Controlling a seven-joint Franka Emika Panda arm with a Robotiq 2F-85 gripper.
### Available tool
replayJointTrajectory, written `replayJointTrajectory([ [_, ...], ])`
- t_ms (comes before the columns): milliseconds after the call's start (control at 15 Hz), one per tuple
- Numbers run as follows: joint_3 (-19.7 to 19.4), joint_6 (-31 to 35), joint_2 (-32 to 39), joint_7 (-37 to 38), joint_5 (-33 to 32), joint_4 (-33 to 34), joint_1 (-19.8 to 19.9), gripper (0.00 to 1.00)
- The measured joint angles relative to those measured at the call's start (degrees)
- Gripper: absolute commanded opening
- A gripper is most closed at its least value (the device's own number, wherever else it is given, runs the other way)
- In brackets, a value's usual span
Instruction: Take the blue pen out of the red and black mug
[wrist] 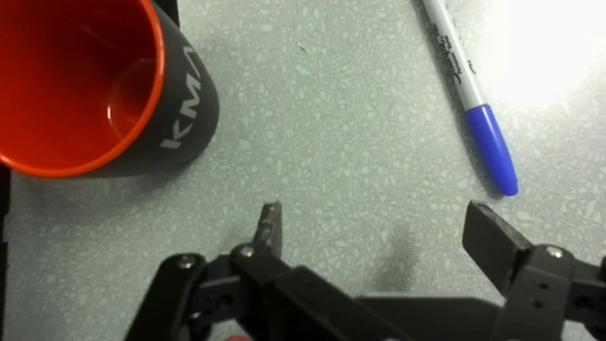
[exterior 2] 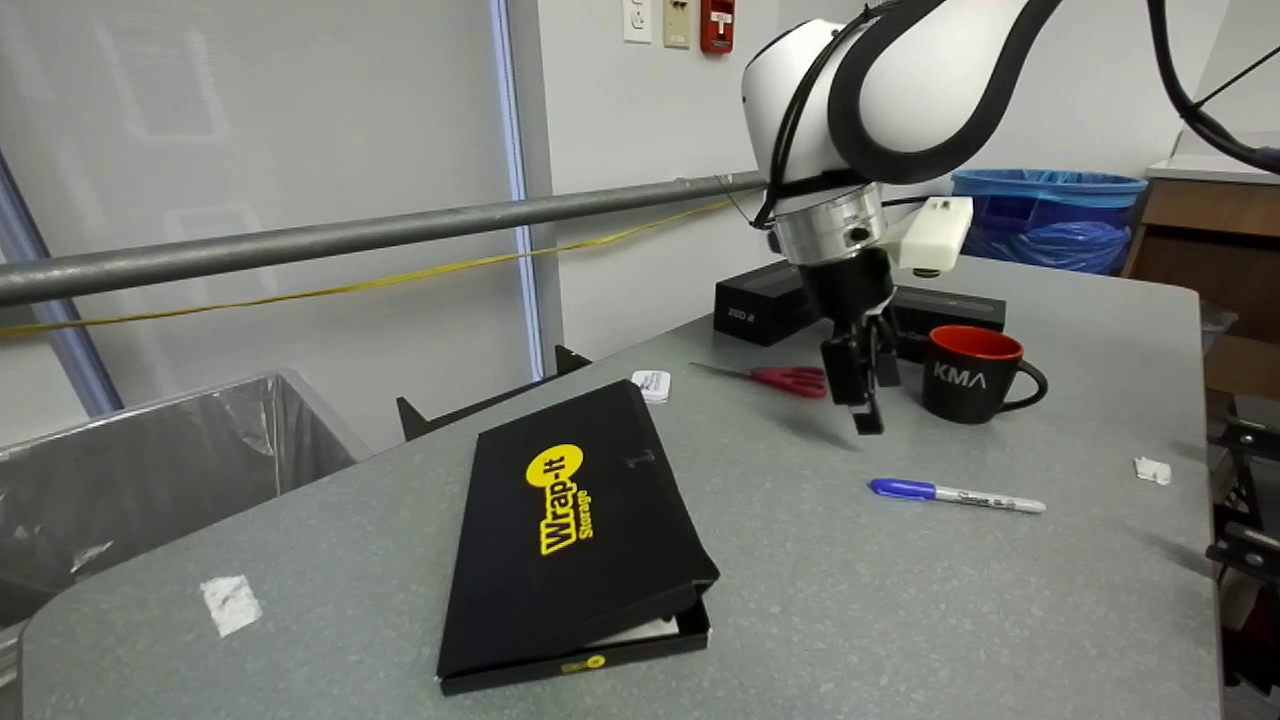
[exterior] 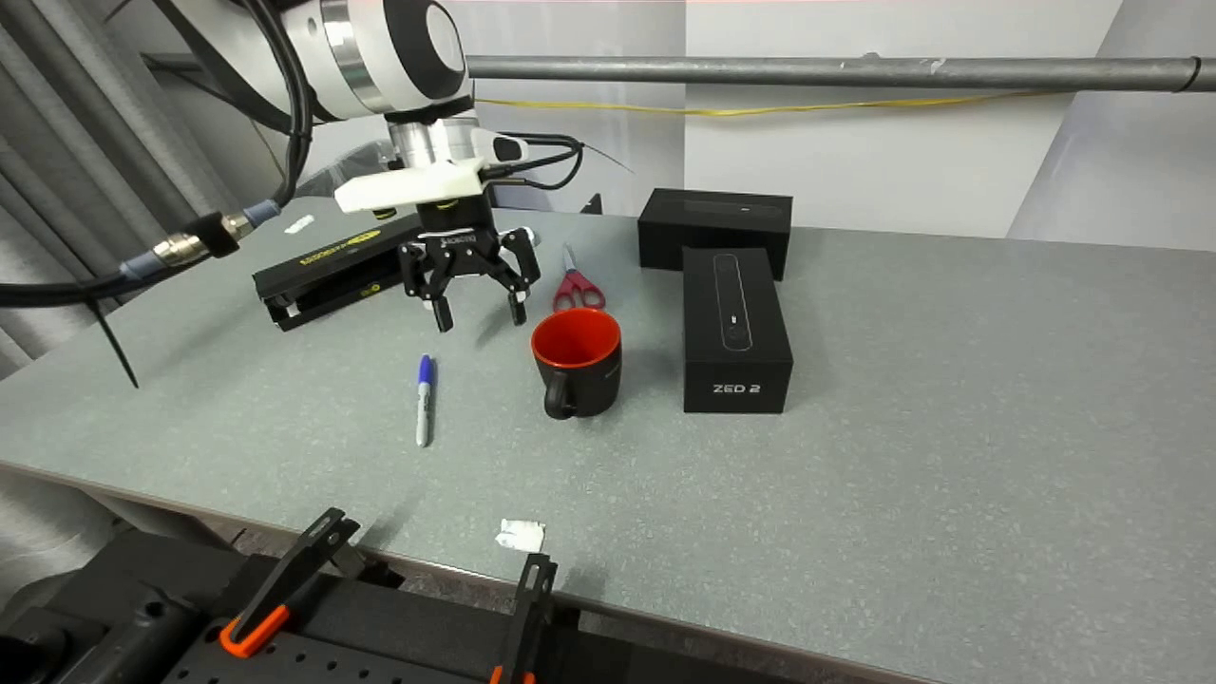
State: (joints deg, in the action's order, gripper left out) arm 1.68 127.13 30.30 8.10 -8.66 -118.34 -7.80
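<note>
The blue pen (exterior: 424, 404) lies flat on the table, apart from the mug; it has a blue cap and a whitish barrel. It also shows in an exterior view (exterior 2: 955, 495) and at the right of the wrist view (wrist: 473, 90). The red and black mug (exterior: 594, 385) stands upright, red inside and black outside, also in an exterior view (exterior 2: 950, 390) and at the upper left of the wrist view (wrist: 189, 113). The visible part of its inside holds nothing. My gripper (exterior: 480, 315) is open and empty above the table, its right finger near the pen's cap in the wrist view (wrist: 374, 222).
Red-handled scissors (exterior: 578, 290) lie behind the mug. Two black boxes (exterior: 736, 332) (exterior: 712, 209) stand beside and behind it. A black Wrap-It box (exterior 2: 570, 530) lies on the far side of the gripper from the mug. A white scrap (exterior: 521, 535) lies near the table edge.
</note>
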Motion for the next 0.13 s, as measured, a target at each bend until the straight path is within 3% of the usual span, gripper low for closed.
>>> replayJointTrajectory([
  [133, 0.0, 0.0, 0.0, 0.1, 0.0, 0.1, 0.0, 1.00],
])
